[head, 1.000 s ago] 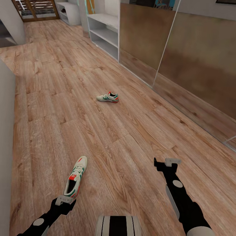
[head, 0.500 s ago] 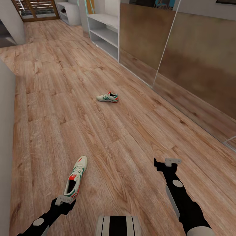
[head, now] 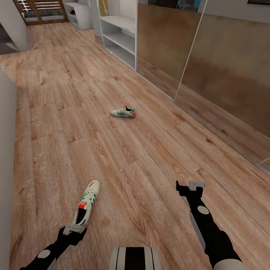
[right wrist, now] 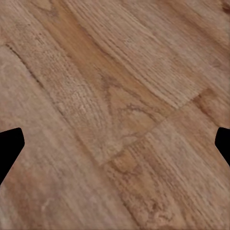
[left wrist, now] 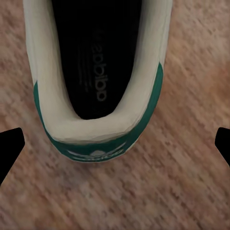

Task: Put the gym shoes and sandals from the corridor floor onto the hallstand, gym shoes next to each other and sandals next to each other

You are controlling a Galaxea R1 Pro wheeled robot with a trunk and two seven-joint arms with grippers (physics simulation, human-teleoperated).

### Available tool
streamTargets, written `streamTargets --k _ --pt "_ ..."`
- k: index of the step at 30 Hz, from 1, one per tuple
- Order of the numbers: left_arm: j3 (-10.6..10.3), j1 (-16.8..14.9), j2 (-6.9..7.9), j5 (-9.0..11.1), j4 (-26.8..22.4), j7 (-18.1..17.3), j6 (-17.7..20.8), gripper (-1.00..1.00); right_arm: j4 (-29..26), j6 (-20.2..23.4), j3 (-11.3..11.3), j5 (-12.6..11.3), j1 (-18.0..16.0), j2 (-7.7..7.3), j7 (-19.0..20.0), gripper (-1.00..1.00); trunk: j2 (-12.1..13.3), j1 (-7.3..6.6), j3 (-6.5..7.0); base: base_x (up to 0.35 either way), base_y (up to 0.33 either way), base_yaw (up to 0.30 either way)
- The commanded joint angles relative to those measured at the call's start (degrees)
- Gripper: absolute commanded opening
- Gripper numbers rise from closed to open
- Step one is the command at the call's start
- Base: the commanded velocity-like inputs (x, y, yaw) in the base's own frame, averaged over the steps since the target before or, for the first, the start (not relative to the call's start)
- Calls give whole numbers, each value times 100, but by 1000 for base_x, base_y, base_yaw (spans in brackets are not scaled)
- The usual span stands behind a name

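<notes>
One gym shoe (head: 87, 204), off-white with green stripes and a red tongue label, lies on the corridor floor (head: 142, 157) just ahead of my left gripper (head: 73, 229). In the left wrist view its heel opening (left wrist: 96, 72) sits between my open fingers (left wrist: 9, 148), a little beyond the tips. The second gym shoe (head: 123, 111) lies on its own farther down the corridor. My right gripper (head: 191, 186) hangs open over bare planks (right wrist: 115, 120). The hallstand (head: 122, 39) stands at the far right wall. The sandals are out of view.
Brown glass-fronted panels (head: 210, 67) run along the right side. A grey wall edge (head: 5, 150) borders the left. Another white unit (head: 78, 15) and a wooden door (head: 41, 9) stand at the corridor's far end.
The whole picture has shifted very slightly, so the near shoe sits a touch lower. Both grippers hold the same pose and both stay open.
</notes>
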Motion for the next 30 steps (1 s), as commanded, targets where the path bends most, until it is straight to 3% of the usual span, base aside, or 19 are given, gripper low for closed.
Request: streamTargets --k 1,30 --pt "49 -3 -3 -54 3 -33 -25 100 -8 35 6 21 1 -2 -21 100 -1 -1 -3 10 0 0" --pt "59 -3 -3 -54 3 -32 -34 100 -8 39 6 24 0 -2 -21 100 -1 -1 -3 24 0 0"
